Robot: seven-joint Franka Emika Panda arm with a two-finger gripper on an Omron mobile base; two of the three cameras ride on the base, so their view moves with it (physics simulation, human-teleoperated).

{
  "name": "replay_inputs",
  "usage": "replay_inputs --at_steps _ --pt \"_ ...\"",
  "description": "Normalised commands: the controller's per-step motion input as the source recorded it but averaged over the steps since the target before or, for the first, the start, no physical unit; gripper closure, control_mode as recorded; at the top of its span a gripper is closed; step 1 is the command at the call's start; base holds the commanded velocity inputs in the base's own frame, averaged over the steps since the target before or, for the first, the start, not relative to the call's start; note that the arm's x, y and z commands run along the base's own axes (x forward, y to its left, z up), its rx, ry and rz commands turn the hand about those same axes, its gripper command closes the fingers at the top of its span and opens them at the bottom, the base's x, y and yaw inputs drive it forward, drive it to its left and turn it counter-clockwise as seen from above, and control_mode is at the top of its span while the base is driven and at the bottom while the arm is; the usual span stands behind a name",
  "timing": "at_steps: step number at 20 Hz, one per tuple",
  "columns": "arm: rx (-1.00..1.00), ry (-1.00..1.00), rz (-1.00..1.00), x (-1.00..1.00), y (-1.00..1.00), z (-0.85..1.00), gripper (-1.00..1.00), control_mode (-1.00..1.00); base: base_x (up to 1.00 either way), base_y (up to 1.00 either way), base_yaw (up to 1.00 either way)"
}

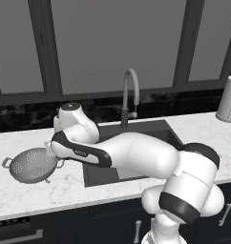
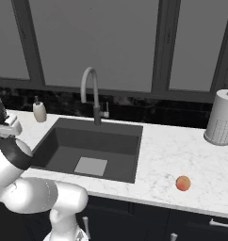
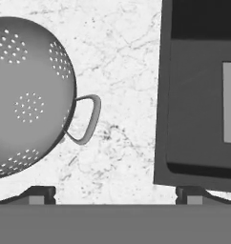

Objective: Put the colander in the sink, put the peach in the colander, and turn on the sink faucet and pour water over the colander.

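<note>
Left base view: the colander sits on the white marble counter at the middle left of the frame. It is a round grey metal bowl full of tiny holes. The white arm reaches across the front of the sink, and its hand hangs just beside the bowl's right edge. The tall curved faucet stands behind the sink at the top middle. No water runs from it.

Right base view: the sink is a big dark box shape in the middle left, with a lighter square at its bottom. Nothing is in it yet. The peach is a small round orange ball on the counter at the lower right, well apart from the arm. A paper towel roll stands at the far right.

Hand view: the gripper is spread wide and holds nothing. The bowl fills the left side, shiny and smooth. Its thin loop handle sticks out toward the middle, just above the space between the two fingertips. The sink's dark rim is on the right. I think the hand should go down onto that handle or the rim next to it.
</note>
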Motion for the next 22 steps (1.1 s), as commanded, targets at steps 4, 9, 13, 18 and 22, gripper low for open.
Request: replay_inputs --at_steps 4,9,13,18,22 --pt "0.00 0.01 0.00 0.00 0.26 -0.44 -1.00 -1.00 0.00 0.00 0.00" --pt "0.00 0.00 0.00 0.06 0.18 -0.22 -1.00 -1.00 0.00 0.00 0.00" --pt "0.00 0.00 0.00 0.18 0.10 -0.03 -1.00 -1.00 0.00 0.00 0.00" --pt "0.00 0.00 0.00 0.18 0.13 -0.12 -1.00 -1.00 0.00 0.00 0.00" --pt "0.00 0.00 0.00 0.04 0.13 -0.19 -1.00 -1.00 0.00 0.00 0.00"
